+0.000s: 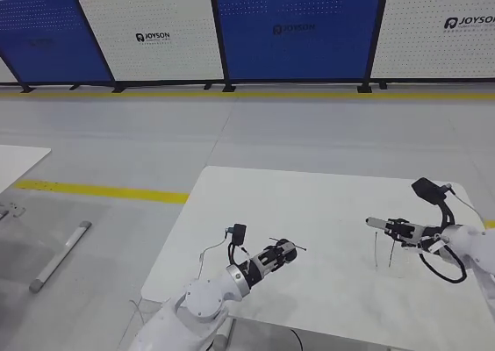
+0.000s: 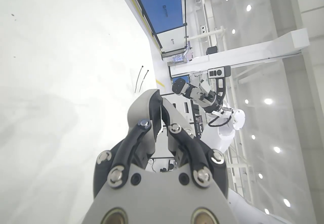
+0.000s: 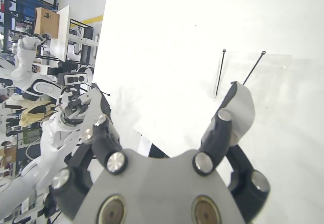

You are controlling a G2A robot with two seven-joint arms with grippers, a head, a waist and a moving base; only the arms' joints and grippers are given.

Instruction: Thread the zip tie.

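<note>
Zip tie [image 1: 288, 244], thin and black, is pinched crosswise between the pressed-together fingers of the left gripper [image 1: 283, 253], with a short length sticking out on either side of the claw. The left gripper sits over the near part of the white table [image 1: 318, 197], left of its middle. In the left wrist view the left gripper [image 2: 159, 94] has its two pads closed on a thin strip that runs edge-on between them. In the right wrist view the same tie [image 3: 105, 93] pokes out of the far claw, its small head at the free end. The right gripper [image 1: 376, 223] sits over the right part of the table, well apart from the left one, with its claw spread wide. In its own wrist view the right gripper [image 3: 169, 93] has a broad gap between its fingers [image 3: 241, 103]. Two more black ties lie flat on the table just beside it, nearly parallel and close together: a first loose tie [image 3: 219, 73] and a second loose tie [image 3: 253, 67], whose tail end is hidden behind one finger. Whether that finger touches it cannot be told.
</note>
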